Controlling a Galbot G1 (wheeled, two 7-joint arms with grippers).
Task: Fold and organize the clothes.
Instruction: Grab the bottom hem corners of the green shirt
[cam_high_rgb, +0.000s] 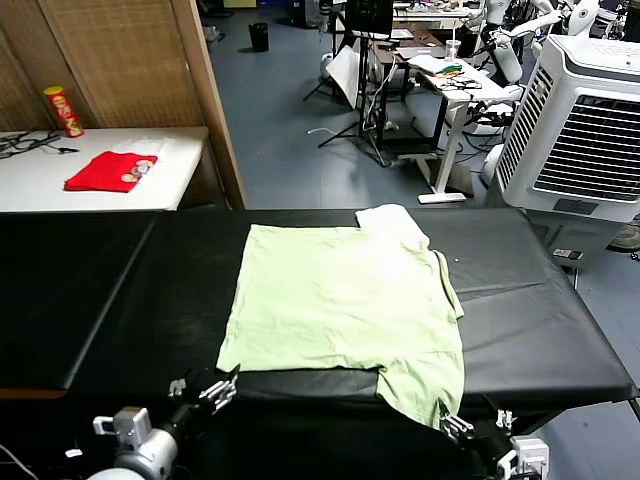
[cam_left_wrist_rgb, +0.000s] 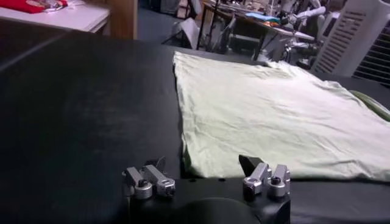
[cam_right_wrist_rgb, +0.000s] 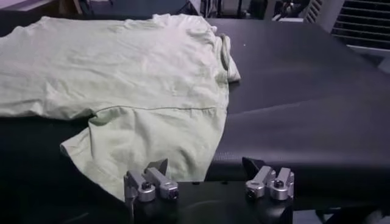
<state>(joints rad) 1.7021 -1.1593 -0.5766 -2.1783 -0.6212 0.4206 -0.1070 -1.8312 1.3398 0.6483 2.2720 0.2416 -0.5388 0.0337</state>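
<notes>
Lay flat and unfolded on the black table (cam_high_rgb: 90, 290), the pale green shirt (cam_high_rgb: 345, 300), one sleeve draped over the near edge, with left gripper (cam_high_rgb: 207, 389) and right gripper (cam_high_rgb: 470, 430) poised below that edge, jaws apart, empty; folding seemingly not yet begun.

Robot body, parts visible. The left gripper (cam_high_rgb: 207, 390) consists of two black wedge-shaped fingertips (cam_left_wrist_rgb: 248, 163) mounted on silver, rounded metal knuckle blocks (cam_left_wrist_rgb: 150, 182), each block carrying a dark round screw head on its face; the blocks sit on a black, curved housing. Behind it, a silver cylindrical wrist joint (cam_high_rgb: 140, 448) bears a small pale boxy fitting. The right gripper (cam_high_rgb: 462, 428) repeats this construction: black fingertips (cam_right_wrist_rgb: 251, 165), silver screw-capped blocks (cam_right_wrist_rgb: 273, 184), black base, and a white boxy module (cam_high_rgb: 528, 455) behind.
</notes>
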